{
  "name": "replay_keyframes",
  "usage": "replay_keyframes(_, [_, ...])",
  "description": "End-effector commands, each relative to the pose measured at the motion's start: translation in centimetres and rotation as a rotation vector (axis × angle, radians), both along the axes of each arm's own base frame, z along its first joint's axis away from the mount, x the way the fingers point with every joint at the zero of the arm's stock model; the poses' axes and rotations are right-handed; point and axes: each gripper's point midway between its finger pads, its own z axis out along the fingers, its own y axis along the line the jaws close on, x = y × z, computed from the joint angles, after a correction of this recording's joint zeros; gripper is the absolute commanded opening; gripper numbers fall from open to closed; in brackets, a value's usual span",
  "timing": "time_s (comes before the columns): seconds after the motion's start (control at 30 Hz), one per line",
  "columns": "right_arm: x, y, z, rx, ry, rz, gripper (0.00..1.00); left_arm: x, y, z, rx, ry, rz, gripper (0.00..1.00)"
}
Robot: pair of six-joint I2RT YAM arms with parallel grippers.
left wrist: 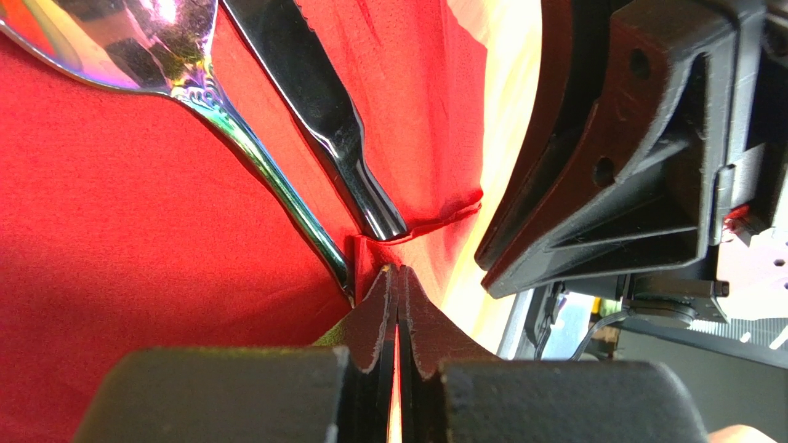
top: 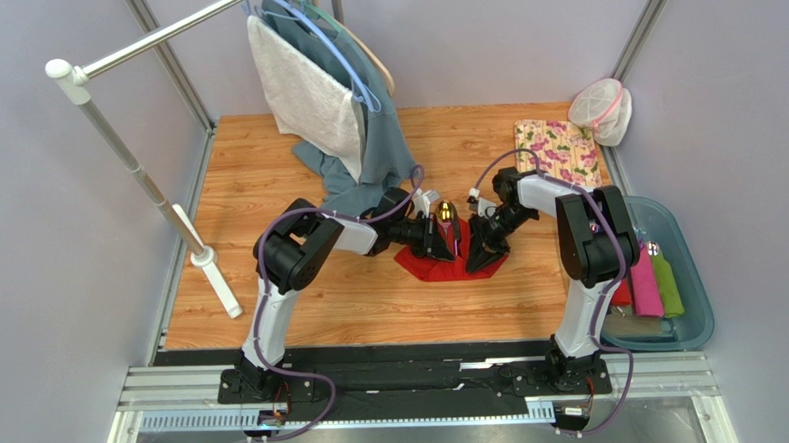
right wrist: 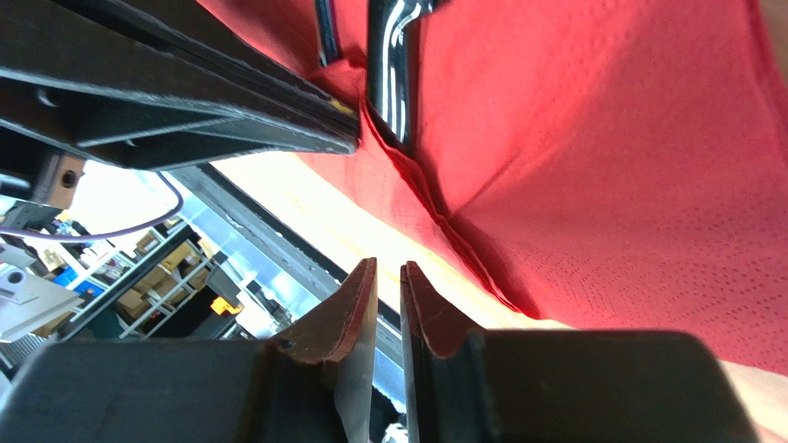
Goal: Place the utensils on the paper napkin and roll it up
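Step 1 was done: spoon [left wrist: 242, 138] and knife [left wrist: 319, 106] lay on the paper napkin [left wrist: 111, 240], not yet rolled. The left gripper [left wrist: 398, 281] was pressed together, perhaps nipping its edge; the right gripper [right wrist: 388, 277] was slightly parted, empty.

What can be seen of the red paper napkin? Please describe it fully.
The red paper napkin is a thin, finely dotted sheet lying mostly flat on the wooden table, between both arms. A spoon and a dark glossy utensil handle lie on it. The left gripper pinches its edge by the handle ends, raising a small fold.
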Motion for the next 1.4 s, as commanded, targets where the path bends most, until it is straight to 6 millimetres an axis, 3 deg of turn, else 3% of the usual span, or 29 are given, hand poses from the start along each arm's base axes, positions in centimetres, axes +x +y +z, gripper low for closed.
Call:
replay_keyframes(0.0, [2.1, 1.0, 1.5, 0.054, -0.067, -0.037, 0.19, 1.0, -0.5, 0.3, -0.009, -0.028, 0.008, 0.01])
replay_keyframes(0.37, [2.6, -0.1, -2.1, -0.043, -0.065, -0.056, 0.16, 0.8, -0.6, 3.1, -0.073, -0.093, -0.009, 0.06])
replay_keyframes(0.7, [2.3, -0.8, -3.6, -0.087, -0.055, -0.052, 0.13, 0.5, -0.8, 5.4, -0.106, -0.143, -0.017, 0.08])
replay_keyframes(0.87, [2.3, -0.8, -3.6, -0.09, -0.052, -0.058, 0.1, 0.2, -1.7, 5.1, -0.092, -0.137, -0.039, 0.09])
replay_keyframes(1.37, [2.6, 0.0, -1.6, -0.042, -0.06, -0.063, 0.12, 0.8, -1.8, 2.1, -0.006, -0.073, -0.016, 0.08])
